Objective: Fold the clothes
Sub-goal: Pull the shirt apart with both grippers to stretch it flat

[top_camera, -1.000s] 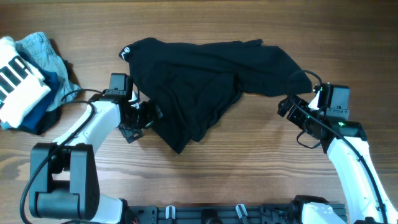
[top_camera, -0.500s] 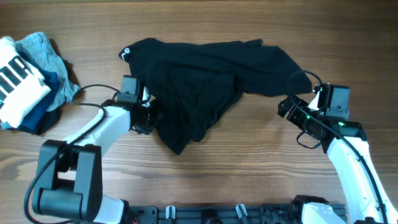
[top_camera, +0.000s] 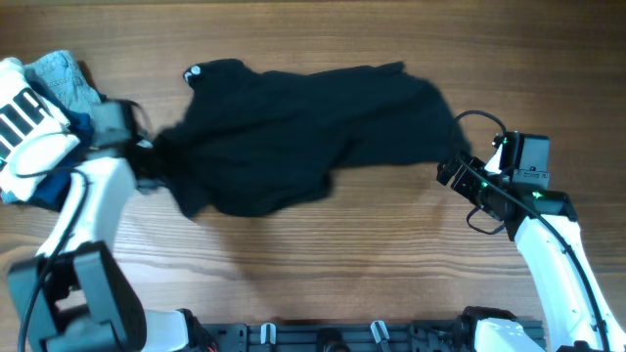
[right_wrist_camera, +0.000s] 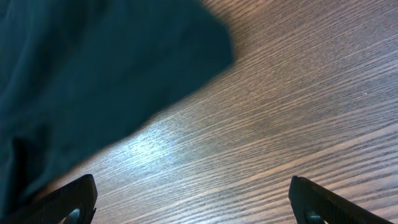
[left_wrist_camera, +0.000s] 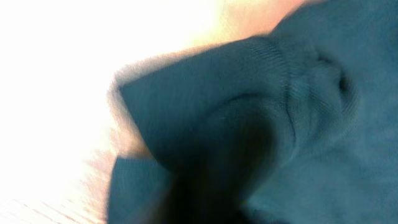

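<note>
A black garment (top_camera: pixel 303 132) lies spread across the middle of the wooden table (top_camera: pixel 391 264), stretched out to the left. My left gripper (top_camera: pixel 158 168) is at its left edge, shut on a fold of the cloth. In the left wrist view the blurred dark garment (left_wrist_camera: pixel 280 124) covers the middle and right of the frame and hides the jaws. My right gripper (top_camera: pixel 452 174) stands open just off the garment's right edge. In the right wrist view its fingertips (right_wrist_camera: pixel 74 199) sit wide apart over bare wood, with the garment (right_wrist_camera: pixel 93 74) at the upper left.
A pile of other clothes (top_camera: pixel 39 127), blue denim and a white-and-black striped piece, lies at the far left, just behind my left arm. Bare wood runs along the front of the table and to the right of the garment.
My left gripper shut on the garment's left edge and pulled it leftward, flattening the bunched cloth into a wider spread. The right arm has not moved.
</note>
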You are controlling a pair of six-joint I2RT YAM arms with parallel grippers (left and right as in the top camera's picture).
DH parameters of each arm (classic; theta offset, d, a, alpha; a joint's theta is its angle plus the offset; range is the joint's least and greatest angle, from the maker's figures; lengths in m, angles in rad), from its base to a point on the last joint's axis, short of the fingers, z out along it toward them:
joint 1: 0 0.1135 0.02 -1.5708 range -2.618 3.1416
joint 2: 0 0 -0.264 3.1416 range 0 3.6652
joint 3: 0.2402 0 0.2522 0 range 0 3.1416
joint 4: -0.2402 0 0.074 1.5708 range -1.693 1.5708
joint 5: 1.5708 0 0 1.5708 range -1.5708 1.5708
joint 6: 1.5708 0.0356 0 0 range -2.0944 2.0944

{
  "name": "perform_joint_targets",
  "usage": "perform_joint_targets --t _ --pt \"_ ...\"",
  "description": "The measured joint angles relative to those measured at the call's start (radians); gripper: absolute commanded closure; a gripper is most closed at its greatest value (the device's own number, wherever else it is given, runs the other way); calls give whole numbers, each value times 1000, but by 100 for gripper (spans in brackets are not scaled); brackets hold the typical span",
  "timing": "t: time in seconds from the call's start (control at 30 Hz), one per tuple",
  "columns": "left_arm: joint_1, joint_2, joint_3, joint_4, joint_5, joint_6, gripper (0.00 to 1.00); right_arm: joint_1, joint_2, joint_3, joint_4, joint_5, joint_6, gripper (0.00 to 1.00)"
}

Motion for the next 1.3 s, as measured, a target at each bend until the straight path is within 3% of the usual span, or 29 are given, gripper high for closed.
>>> perform_joint_targets --t 0.1,0.13,0.27,0.33,0.5,0.73,0.87,0.93,0.97,1.2,1.3 --pt "44 -24 48 -38 47 1 0 0 0 0 0 0 0 0" --pt "40 -30 52 -117 82 1 0 0 0 0 0 0 0 0" --pt "-26 -29 37 -323 132 4 0 0 1 0 0 0 -1 0" --pt "-85 -29 19 -344 143 4 0 0 11 0 0 0 -4 0" --pt "-251 -29 -111 -298 154 -13 5 0 68 0 0 0 -4 1" --pt "-359 -29 -218 -119 142 -91 10 0 88 0 -1 0 -7 1" --pt "-369 -29 -225 33 102 -109 54 0 98 0 -4 -1 -8 1" --pt "-369 -29 -225 69 82 -112 90 0 126 0 -1 -1 -8 2" --pt "-369 -29 -225 70 77 -116 96 0 143 0 3 -1 -8 3" --pt "-357 -29 -225 -102 58 -110 96 0 311 0 137 -69 -16 17" --pt "-315 -29 -225 -175 55 -105 96 -1 352 8 231 -102 2 35"
